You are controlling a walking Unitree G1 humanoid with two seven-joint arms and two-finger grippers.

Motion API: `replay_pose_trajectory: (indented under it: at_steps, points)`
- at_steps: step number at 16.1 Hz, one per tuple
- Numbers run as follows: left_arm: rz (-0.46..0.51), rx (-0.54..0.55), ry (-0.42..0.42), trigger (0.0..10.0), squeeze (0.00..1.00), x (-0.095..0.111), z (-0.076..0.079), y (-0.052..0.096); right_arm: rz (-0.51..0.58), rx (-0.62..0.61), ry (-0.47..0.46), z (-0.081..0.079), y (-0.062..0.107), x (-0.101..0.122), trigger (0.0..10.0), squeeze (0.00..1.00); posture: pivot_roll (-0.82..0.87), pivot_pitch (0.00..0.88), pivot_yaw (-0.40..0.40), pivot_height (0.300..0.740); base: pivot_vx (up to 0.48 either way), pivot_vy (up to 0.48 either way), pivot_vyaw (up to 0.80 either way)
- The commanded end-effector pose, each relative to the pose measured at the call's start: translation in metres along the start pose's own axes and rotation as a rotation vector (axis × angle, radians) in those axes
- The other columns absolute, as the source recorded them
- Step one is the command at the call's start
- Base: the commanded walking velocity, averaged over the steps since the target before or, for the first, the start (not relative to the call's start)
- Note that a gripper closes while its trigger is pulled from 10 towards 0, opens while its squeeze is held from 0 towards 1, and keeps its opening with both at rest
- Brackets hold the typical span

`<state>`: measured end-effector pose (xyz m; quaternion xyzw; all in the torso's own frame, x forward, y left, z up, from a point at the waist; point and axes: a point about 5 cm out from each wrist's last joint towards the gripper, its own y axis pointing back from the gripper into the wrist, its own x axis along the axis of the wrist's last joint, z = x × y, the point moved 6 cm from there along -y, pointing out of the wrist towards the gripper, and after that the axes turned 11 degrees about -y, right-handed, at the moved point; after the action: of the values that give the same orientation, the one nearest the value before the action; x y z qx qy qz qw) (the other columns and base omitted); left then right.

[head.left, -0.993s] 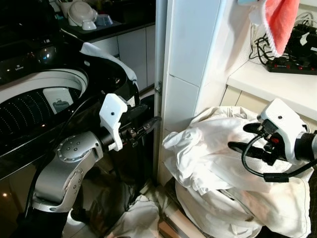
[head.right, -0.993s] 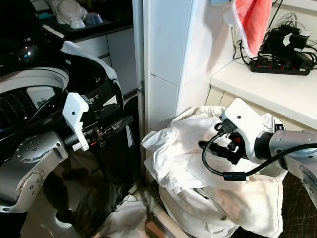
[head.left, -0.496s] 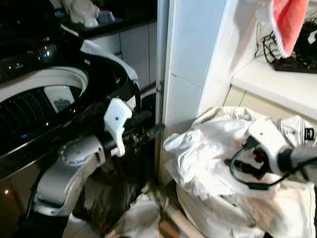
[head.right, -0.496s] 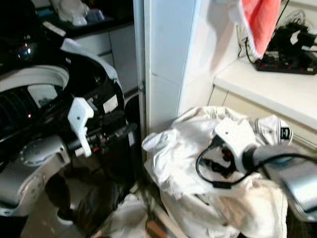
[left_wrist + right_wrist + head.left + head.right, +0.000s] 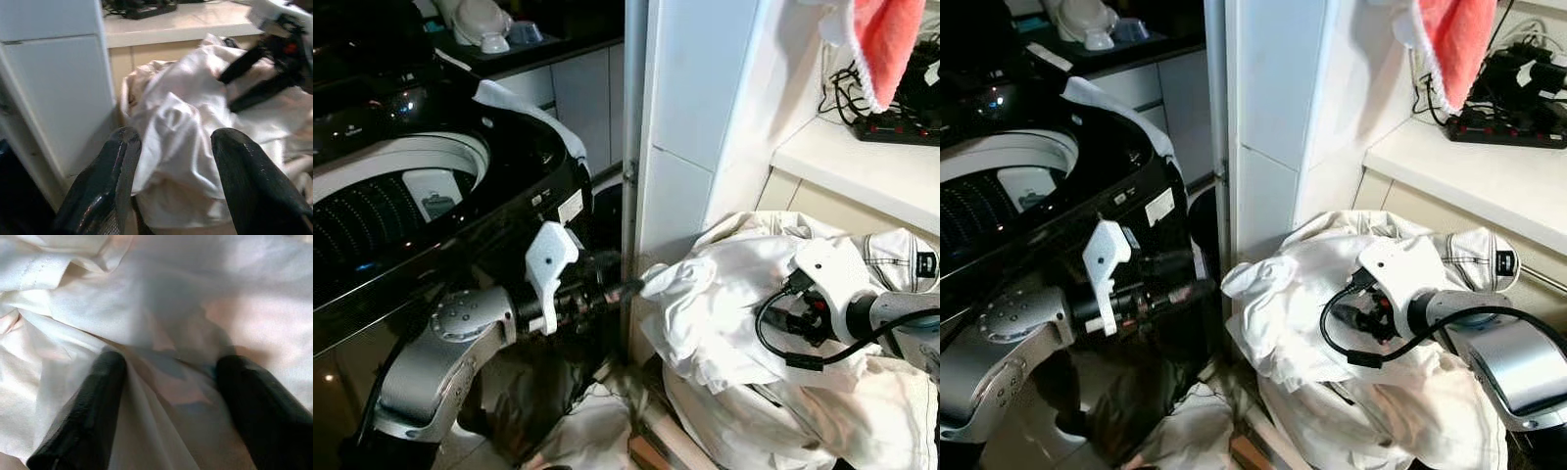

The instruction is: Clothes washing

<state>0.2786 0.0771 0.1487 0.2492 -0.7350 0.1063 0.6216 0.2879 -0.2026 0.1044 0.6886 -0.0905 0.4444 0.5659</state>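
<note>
**Both grippers at the laundry pile, no garment yet secured**

The right gripper (image 5: 166, 396) is pressed into the heap of white clothes (image 5: 744, 294) beside the white pillar (image 5: 695, 117). Its fingers (image 5: 78, 416) stand wide apart with cloth bulging between them, touching the fabric but not closed on it. The left gripper (image 5: 171, 171) is also spread wide and points at a protruding fold at the near edge of the heap; in the head view its tips lie just beside that fold, apparently not gripping it.

Judgement: the step in hand is seizing a garment for transfer. To do it well, the right gripper should sink deeper before closing, so that it takes a thick fold and not a thin surface layer that would slip. The lift should be slow, since the garments look tangled and several may rise together.

Containers: the heap overflows whatever holds it; the container itself is hidden under cloth. The washing machine (image 5: 509, 206) stands open at the robot's left, its drum (image 5: 372, 211) visible; its contents cannot be made out. One white piece (image 5: 597, 431) lies on the floor below.
</note>
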Motion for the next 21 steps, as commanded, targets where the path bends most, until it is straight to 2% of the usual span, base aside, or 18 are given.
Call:
replay_pose_trajectory:
  at_steps: [1, 11, 14, 16, 18, 19, 21]
  points:
    - [0.01, -0.038, -0.01, 10.0, 0.0, 0.004, 0.007, 0.0, 0.009, 0.006, 0.017, -0.001, 0.0, 0.005, 0.0, 0.0, 0.05, 0.0, 0.016, 0.74, 0.0, 0.0, 0.0]
    - [0.01, -0.03, -0.037, 10.0, 0.0, 0.003, 0.008, -0.001, 0.005, 0.019, 0.027, -0.002, 0.006, 0.006, 0.0, 0.0, 0.06, 0.0, 0.008, 0.74, 0.0, 0.0, 0.0]
    - [0.025, 0.032, -0.064, 10.0, 0.0, 0.007, -0.003, 0.0, 0.09, 0.037, -0.012, 0.005, 0.024, 0.029, 0.0, 0.0, 0.06, 0.0, -0.008, 0.74, 0.0, 0.0, 0.0]
    - [0.035, 0.099, -0.064, 10.0, 0.0, 0.009, -0.013, 0.001, 0.192, 0.074, -0.049, 0.006, 0.038, 0.053, 0.0, 0.0, 0.06, 0.0, -0.009, 0.74, 0.0, 0.0, 0.0]
    - [0.113, 0.249, -0.071, 10.0, 0.0, 0.031, -0.043, 0.002, 0.45, 0.192, -0.099, -0.001, 0.073, 0.11, 0.0, 0.0, 0.05, 0.0, -0.004, 0.74, 0.0, 0.0, 0.0]
    - [0.15, 0.275, -0.085, 10.0, 0.0, 0.041, -0.049, 0.001, 0.509, 0.237, -0.1, -0.007, 0.082, 0.125, 0.0, 0.0, 0.05, 0.0, -0.004, 0.74, 0.0, 0.0, 0.0]
    - [0.179, 0.273, -0.085, 10.0, 0.0, 0.049, -0.052, -0.001, 0.525, 0.246, -0.069, -0.01, 0.086, 0.133, 0.0, 0.0, 0.04, 0.0, 0.001, 0.74, 0.0, 0.0, 0.0]
